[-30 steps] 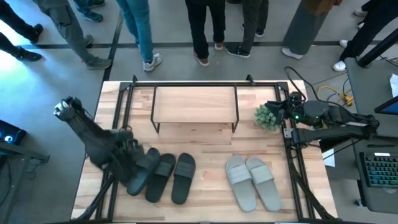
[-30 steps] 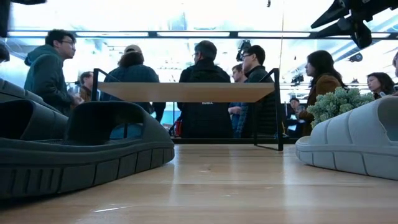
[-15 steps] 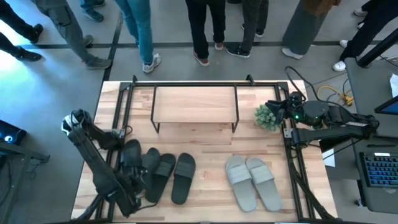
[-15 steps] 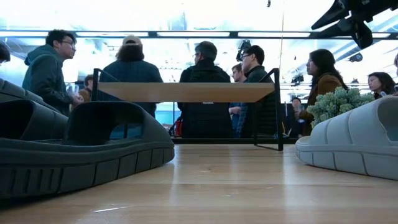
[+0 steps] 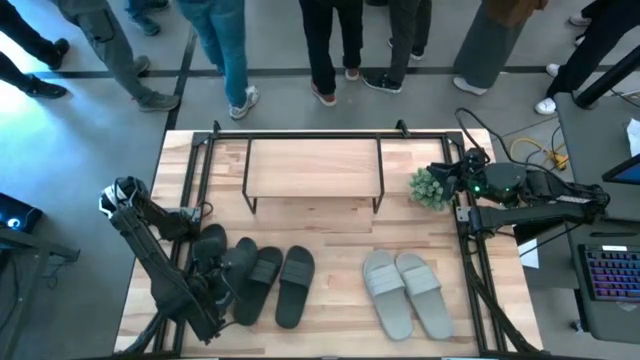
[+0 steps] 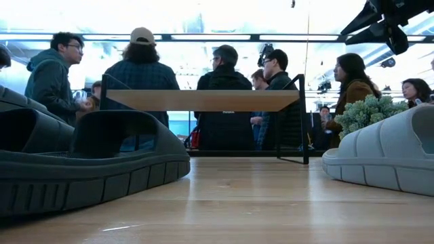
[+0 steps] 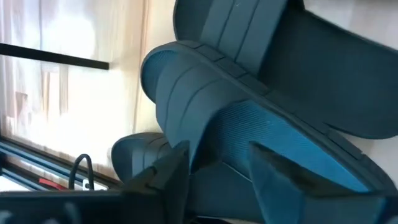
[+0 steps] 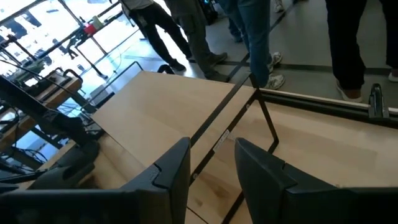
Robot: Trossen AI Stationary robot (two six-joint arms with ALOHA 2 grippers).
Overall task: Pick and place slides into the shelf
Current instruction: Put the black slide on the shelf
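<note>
High view first: the left gripper is down at the near-left of the desk, right over the row of dark slides, with the arm folded low beside them. Two light grey slides lie side by side to the right, toes toward the shelf, which stands at the far middle with its top board bare. By my reading this is the start of a pick: nothing on that top board, every slide in sight down on the desk.

Left wrist view gives what the overhead cannot: the jaws are spread, one finger on each side of a dark slide's rim, the ribbed footbed running between them. They straddle it but I can't say they are pressing yet. That edge hold makes sense, since the rim is the thin part a narrow gripper can bite.

Right gripper waits at the far-right desk edge beside a small green plant. Right wrist view shows its jaws apart, holding nothing, looking across at the shelf board.

Low view adds the shelf's open lower tier and the chunky soles up close, with people standing beyond the desk.
</note>
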